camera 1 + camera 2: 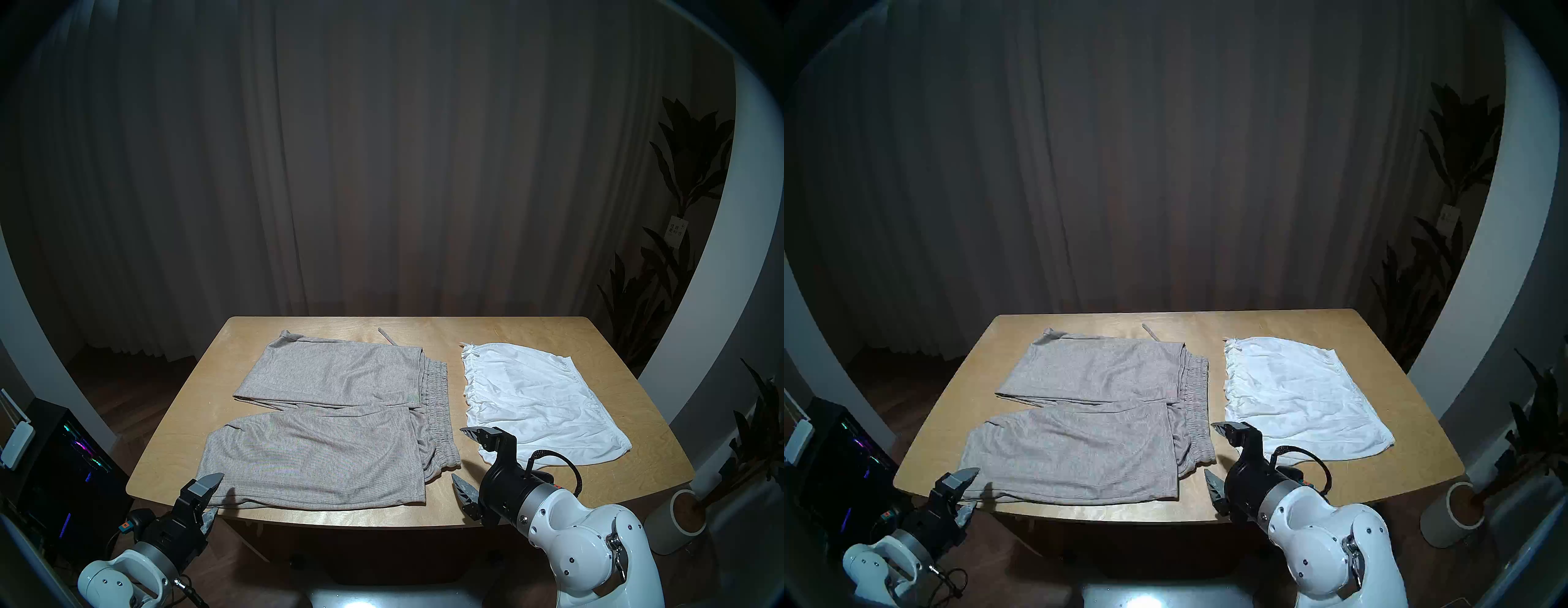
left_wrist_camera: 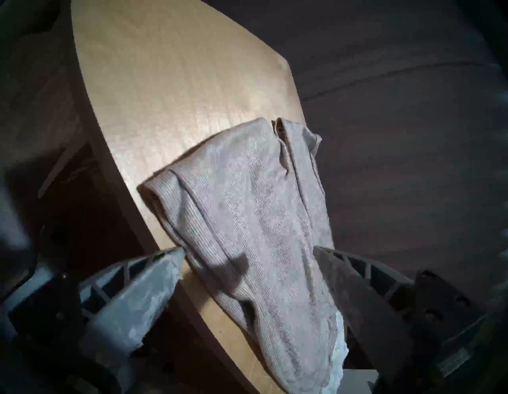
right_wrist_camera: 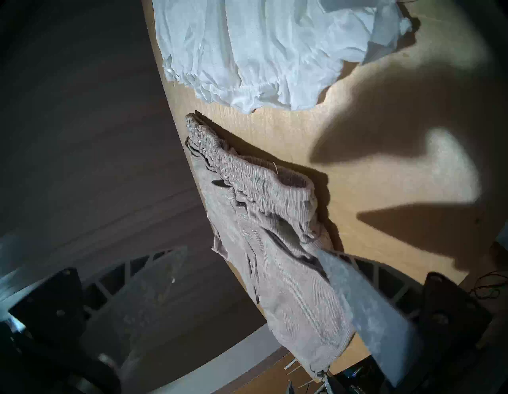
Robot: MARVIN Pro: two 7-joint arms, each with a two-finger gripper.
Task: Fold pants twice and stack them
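- Currently two garments are lying flat on the table (image 1: 178,429): one grey pants (image 1: 335,407), one white shorts (image 1: 534,403).
- Pants are sitting on the table's left half, legs pointing left, elastic waistband (image 1: 437,407) facing the shorts; one drawstring end (image 1: 387,336) is poking out at the far edge.
- Shorts are sitting on the right half, just beside the waistband, not touching it.
- Two grippers are showing, both empty.
- Left gripper (image 1: 211,497) is hovering at the near left table edge by the near leg's cuff, jaws standing wide apart, gripping nothing.
- Right gripper (image 1: 466,460) is hovering near the waistband's near end, between pants and shorts, jaws spread wide, holding nothing.
- No containers are showing.
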